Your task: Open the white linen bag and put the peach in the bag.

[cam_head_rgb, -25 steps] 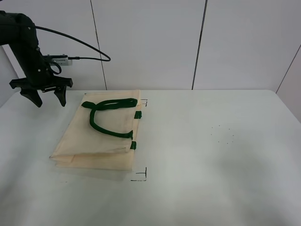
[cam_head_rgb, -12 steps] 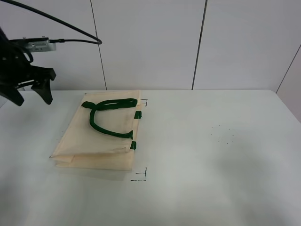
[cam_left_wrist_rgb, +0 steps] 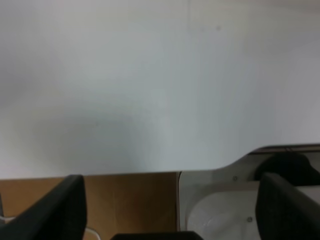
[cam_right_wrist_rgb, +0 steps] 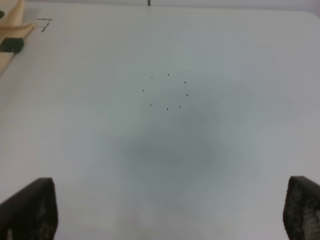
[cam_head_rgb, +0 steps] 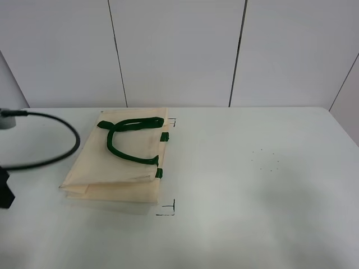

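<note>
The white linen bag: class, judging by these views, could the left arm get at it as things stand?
Probably yes. The white linen bag lies flat with nothing around it, its green handles exposed on top. The left gripper is open, pulled back off the table's left edge.

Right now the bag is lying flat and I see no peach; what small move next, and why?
Probably swing the left gripper over the bag toward its green handles. The bag lies closed and flat, that gripper is open but its camera shows only the table edge, and the peach shows in no view, so opening comes first.
</note>
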`<action>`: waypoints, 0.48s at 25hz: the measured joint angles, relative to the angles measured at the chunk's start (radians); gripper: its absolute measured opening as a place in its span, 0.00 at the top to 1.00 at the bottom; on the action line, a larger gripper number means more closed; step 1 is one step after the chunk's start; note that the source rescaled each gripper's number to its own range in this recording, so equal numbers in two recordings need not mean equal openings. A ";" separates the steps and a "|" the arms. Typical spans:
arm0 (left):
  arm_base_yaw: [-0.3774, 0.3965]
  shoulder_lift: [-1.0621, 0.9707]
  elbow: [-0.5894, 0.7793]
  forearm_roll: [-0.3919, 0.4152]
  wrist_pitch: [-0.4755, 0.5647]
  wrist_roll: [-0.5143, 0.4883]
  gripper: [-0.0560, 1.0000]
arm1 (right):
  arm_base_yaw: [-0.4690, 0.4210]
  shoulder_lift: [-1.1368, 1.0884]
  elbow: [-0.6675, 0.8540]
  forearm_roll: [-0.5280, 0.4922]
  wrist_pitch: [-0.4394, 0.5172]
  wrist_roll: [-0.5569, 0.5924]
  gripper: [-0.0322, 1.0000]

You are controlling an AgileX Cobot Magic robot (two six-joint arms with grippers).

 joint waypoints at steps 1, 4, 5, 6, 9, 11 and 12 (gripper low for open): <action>0.000 -0.056 0.049 0.000 -0.013 0.002 0.00 | 0.000 0.000 0.000 0.000 0.000 0.000 0.00; 0.000 -0.210 0.160 0.000 -0.025 0.004 0.00 | 0.000 0.000 0.000 0.000 0.000 0.000 0.00; 0.000 -0.264 0.182 0.000 -0.025 0.004 0.00 | 0.000 0.000 0.000 0.000 0.000 0.000 0.00; 0.000 -0.308 0.201 0.000 -0.023 0.004 0.00 | 0.000 0.000 0.000 0.000 0.000 0.000 0.00; 0.000 -0.452 0.211 0.000 -0.022 0.009 0.01 | 0.000 0.000 0.000 0.000 0.000 0.000 0.00; 0.000 -0.531 0.211 -0.001 -0.022 0.011 0.02 | 0.000 0.000 0.000 0.000 0.000 0.000 0.00; 0.000 -0.570 0.211 -0.003 -0.022 0.012 0.02 | 0.000 0.000 0.000 0.000 0.000 0.000 0.00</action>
